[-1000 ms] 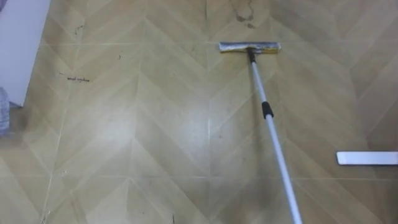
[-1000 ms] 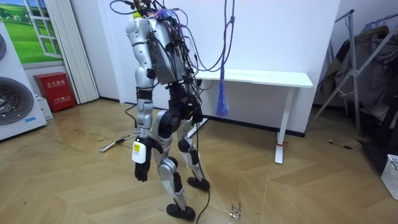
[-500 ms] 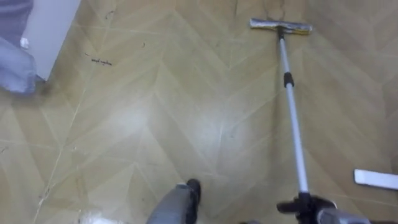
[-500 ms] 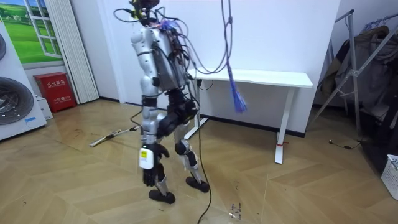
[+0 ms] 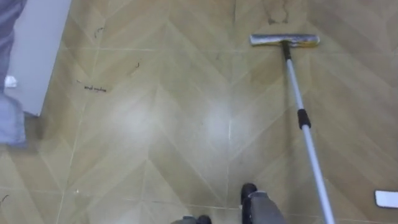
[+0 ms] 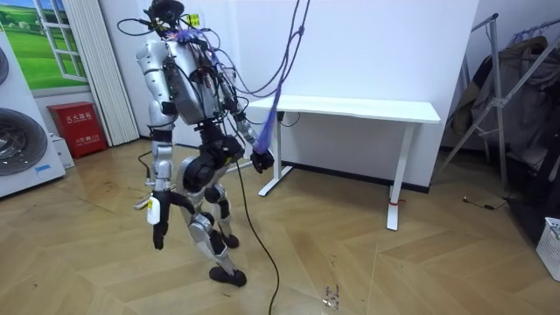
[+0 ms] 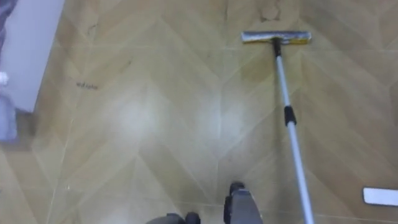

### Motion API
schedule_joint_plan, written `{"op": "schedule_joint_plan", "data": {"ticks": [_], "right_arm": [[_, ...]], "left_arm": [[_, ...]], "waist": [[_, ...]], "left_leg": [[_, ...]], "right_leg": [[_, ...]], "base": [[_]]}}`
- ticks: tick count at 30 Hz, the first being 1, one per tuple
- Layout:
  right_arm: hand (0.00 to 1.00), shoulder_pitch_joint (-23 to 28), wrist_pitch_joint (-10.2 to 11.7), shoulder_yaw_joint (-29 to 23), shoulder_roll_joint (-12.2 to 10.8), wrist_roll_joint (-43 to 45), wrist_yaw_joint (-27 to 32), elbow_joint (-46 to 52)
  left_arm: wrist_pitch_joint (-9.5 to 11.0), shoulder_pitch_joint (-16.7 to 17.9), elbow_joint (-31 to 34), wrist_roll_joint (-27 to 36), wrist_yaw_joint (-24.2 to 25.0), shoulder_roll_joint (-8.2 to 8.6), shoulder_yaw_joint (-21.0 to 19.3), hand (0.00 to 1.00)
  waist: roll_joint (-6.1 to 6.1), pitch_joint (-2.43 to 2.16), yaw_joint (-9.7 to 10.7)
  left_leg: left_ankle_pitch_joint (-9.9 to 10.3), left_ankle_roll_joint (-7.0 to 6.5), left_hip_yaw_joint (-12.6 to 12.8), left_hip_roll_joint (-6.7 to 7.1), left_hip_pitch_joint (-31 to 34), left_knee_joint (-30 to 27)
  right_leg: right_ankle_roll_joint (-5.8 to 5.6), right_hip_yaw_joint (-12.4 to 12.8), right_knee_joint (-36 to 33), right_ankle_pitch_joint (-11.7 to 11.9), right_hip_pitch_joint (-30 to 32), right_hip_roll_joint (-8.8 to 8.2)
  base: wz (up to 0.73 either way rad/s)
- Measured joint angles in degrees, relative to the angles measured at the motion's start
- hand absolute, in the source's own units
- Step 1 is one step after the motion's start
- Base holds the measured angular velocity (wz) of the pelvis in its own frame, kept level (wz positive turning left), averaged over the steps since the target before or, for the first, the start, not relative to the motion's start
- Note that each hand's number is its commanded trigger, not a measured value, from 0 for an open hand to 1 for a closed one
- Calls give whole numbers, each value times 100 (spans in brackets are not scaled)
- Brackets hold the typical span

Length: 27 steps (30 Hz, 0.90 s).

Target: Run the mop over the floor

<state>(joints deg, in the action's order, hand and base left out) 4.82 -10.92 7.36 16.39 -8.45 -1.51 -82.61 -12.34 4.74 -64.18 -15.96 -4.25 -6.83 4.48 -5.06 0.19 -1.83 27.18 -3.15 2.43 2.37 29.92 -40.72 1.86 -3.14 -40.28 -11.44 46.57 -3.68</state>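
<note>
At one o'clock, the mop [image 5: 303, 119] rests on the floor [image 5: 155, 124]. Left hand [image 6: 156, 234] and right hand [image 6: 262, 160]: grip cannot be told.

We see a chevron-patterned wooden floor [image 5: 161, 124]; a flat mop head [image 5: 284, 40] lies on it ahead, its pole [image 5: 303, 118] slanting toward the lower right; a white flat piece [image 5: 386, 198] rests at the right edge; dark scuffs [image 5: 95, 88] mark the left.

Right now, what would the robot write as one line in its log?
flat mop head flat on wood floor ahead | pole slants back toward robot's right side | robot stands near white desk
</note>
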Motion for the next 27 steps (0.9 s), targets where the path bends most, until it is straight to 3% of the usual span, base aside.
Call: {"op": "schedule_joint_plan", "data": {"ticks": [1, 2, 3, 4, 5, 6, 7, 8, 10, 11, 12, 13, 14, 15, 16, 18, 19, 20, 21, 23, 24, 26, 27], "right_arm": [[100, -13, -96, -2, -54, 33, 2, 1], [100, -28, -123, 1, -65, 41, 4, 0], [100, -124, -162, 11, -62, 87, 9, 5], [100, -250, -191, 18, -48, 117, 24, -16], [100, -365, -220, 28, -31, 137, 29, -51], [100, -664, -284, 40, -3, 194, 71, -101], [100, -1006, -342, 46, 11, 264, 140, -123], [100, -1182, -366, 54, 25, 280, 170, -117], [100, -1861, -396, 65, 52, 205, 302, -95], [100, -1991, -402, 66, 52, 184, 316, -56], [100, -2162, -407, 66, 62, 73, 327, 21], [100, -2298, -375, 63, 82, -46, 312, 112], [100, -2335, -358, 62, 87, -89, 295, 166], [100, -2366, -349, 58, 86, -135, 236, 248], [100, -2353, -344, 40, 102, -170, 148, 259], [100, -2186, -336, 41, 205, -295, 50, 251], [100, -2022, -335, 37, 260, -295, 1, 181], [100, -1957, -333, 41, 284, -281, -3, 121], [100, -1762, -324, 49, 325, -199, -25, 42], [100, -1292, -276, 48, 416, -56, 23, 1], [100, -888, -273, 49, 447, -52, 86, 3], [100, -377, -273, 48, 334, -80, 107, 8], [100, -80, -274, 48, 215, -107, 82, 13]], "left_arm": [[-48, -11, -62, 70, 9, -10, -15, 0], [-53, -11, -63, 83, 9, -11, -15, 0], [-56, -10, -61, 236, 9, -14, 23, 0], [-55, -29, -56, 318, 8, -19, 54, 0], [-55, -35, -60, 333, 8, -19, 79, 0], [-54, -34, -63, 370, 0, -19, 94, 0], [-52, -38, -59, 400, -14, -30, 96, 0], [-51, -53, -54, 402, -15, -34, 96, 0], [-49, -100, 6, 406, -64, -66, 92, 0], [-48, -115, 8, 412, -65, -75, 94, 0], [-42, -122, 10, 419, -60, -89, 94, 0], [-32, -119, 5, 406, -31, -93, 91, 0], [-20, -106, 8, 408, -7, -101, 91, 0], [5, -101, 6, 406, 47, -112, 91, 0], [21, -69, 5, 406, 136, -124, 78, 0], [36, -162, 11, 396, 266, -120, 83, 0], [42, -224, 27, 366, 290, -114, 74, 0], [48, -222, 66, 317, 290, -107, 67, 0], [48, -225, 110, 227, 281, -107, 54, 0], [77, -260, 145, 32, 227, -78, -1, 0], [86, -260, 179, -93, 192, -55, -16, 0], [84, -228, 203, -119, 178, -82, -12, 0], [77, -119, 237, -174, 135, -81, -15, 0]], "waist": [[8, 7, 9], [-4, 18, 10], [-4, 23, 22], [23, 40, 22], [15, 46, 15], [47, 74, -17], [95, 98, -23], [108, 105, -35], [254, 200, -237], [302, 225, -304], [368, 243, -393], [392, 245, -486], [416, 244, -533], [515, 218, -572], [557, 177, -554], [581, 170, -475], [603, 160, -482], [598, 157, -494], [558, 141, -466], [381, 88, -376], [236, 13, -299], [127, -35, -249], [106, -59, -200]], "left_leg": [[41, 78, -48, -72, -67, -249], [39, 85, -52, -83, -55, -436], [5, 149, -61, -164, -32, -886], [-102, 326, -74, -221, 54, -1435], [-200, 426, -72, -294, 119, -1728], [-502, 444, -78, -369, 275, -2272], [-660, 460, -90, -358, 466, -2590], [-633, 440, -81, -350, 610, -2628], [-570, 340, -51, -286, 1310, -2242], [-572, 343, -27, -260, 1452, -1991], [-611, 366, 35, -235, 1699, -1327], [-793, 385, 70, -197, 1836, -608], [-1055, 295, 78, -153, 1882, -418], [-1505, 136, 186, -101, 1862, -121], [-1689, -38, 292, -46, 1754, -34], [-1499, -267, 444, 17, 1590, -167], [-1285, -339, 518, 52, 1467, -241], [-1179, -353, 523, 65, 1397, -283], [-997, -374, 495, 93, 1219, -300], [-811, -378, 351, 135, 984, -241], [-756, -373, 272, 135, 858, -142], [-737, -337, 211, 117, 583, 127], [-728, -299, 205, 105, 384, 300]], "right_leg": [[112, -27, -214, -162, -101, 71], [153, -61, -313, -283, -167, 96], [216, -133, -528, -560, -294, 119], [270, -163, -763, -833, -403, 153], [298, -178, -849, -955, -462, 192], [371, -189, -982, -1149, -568, 249], [414, -160, -1076, -1307, -644, 257], [435, -163, -1104, -1371, -667, 257], [480, -141, -1157, -1545, -803, 260], [476, -133, -1130, -1579, -863, 260], [463, -146, -1047, -1662, -1009, 265], [429, -163, -960, -1770, -1203, 265], [403, -154, -930, -1826, -1314, 254], [347, -155, -841, -1948, -1534, 194], [252, -153, -770, -2070, -1749, 113], [138, -87, -880, -2087, -1924, 34], [-123, -61, -1264, -1932, -1835, -42], [-238, -27, -1508, -1779, -1775, -64], [-294, 38, -1960, -1441, -1664, -65], [-325, 133, -2294, -1365, -1376, -1], [-310, 177, -2326, -1375, -1006, -14], [-318, 285, -1794, -1349, -498, -90], [-281, 302, -994, -1171, -322, -202]], "base": [[-23], [0], [10], [10], [0], [-6], [-3], [0], [-4], [0], [10], [12], [16], [26], [40], [65], [48], [11], [0], [16], [18], [7], [-3]]}}
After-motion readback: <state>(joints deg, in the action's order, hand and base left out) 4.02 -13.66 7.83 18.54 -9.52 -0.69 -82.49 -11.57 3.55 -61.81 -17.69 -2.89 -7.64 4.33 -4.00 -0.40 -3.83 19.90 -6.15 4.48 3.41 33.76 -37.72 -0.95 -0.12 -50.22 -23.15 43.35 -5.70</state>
